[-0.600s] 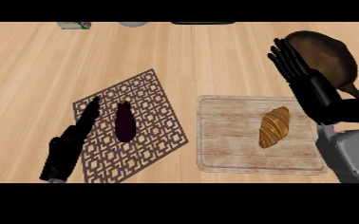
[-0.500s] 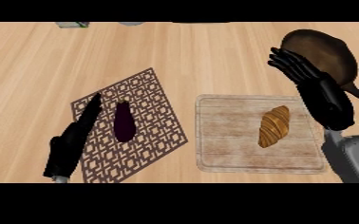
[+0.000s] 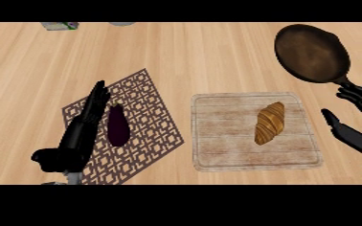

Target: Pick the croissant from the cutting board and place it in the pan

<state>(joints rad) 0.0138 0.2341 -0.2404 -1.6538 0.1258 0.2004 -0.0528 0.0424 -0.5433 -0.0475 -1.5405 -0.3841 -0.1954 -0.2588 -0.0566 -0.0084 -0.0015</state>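
Pale wooden worktop (image 3: 191,52) seen steeply from above, its grain running away from the robot. Left hand (image 3: 79,133), at the lower left, lies with fingers straight and pressed together, pointing away from the robot, over the near-left part of a brown lattice mat (image 3: 148,115). Just to the right of this hand, on the same mat and parallel to the fingers, lies a dark purple eggplant (image 3: 117,125); whether hand and eggplant touch cannot be told. Further right of the left hand, beside the mat's right corner, sits a pale, weathered cutting board (image 3: 222,134). The croissant (image 3: 269,122), golden brown with darker stripes, lies on the right half of the board, its long axis tilted slightly from upright in the view. Right hand (image 3: 344,129) shows only in part at the right edge: one straight dark finger just right of the board, and other fingertips above it near the pan's handle; the hand appears spread and holds nothing, well clear of the croissant to its left. Beyond the right hand, toward the far right of the worktop, rests the dark brown pan (image 3: 311,52), its handle (image 3: 346,82) running toward the right hand. Two small objects (image 3: 60,26) are cut off at the far edge, too little visible to identify
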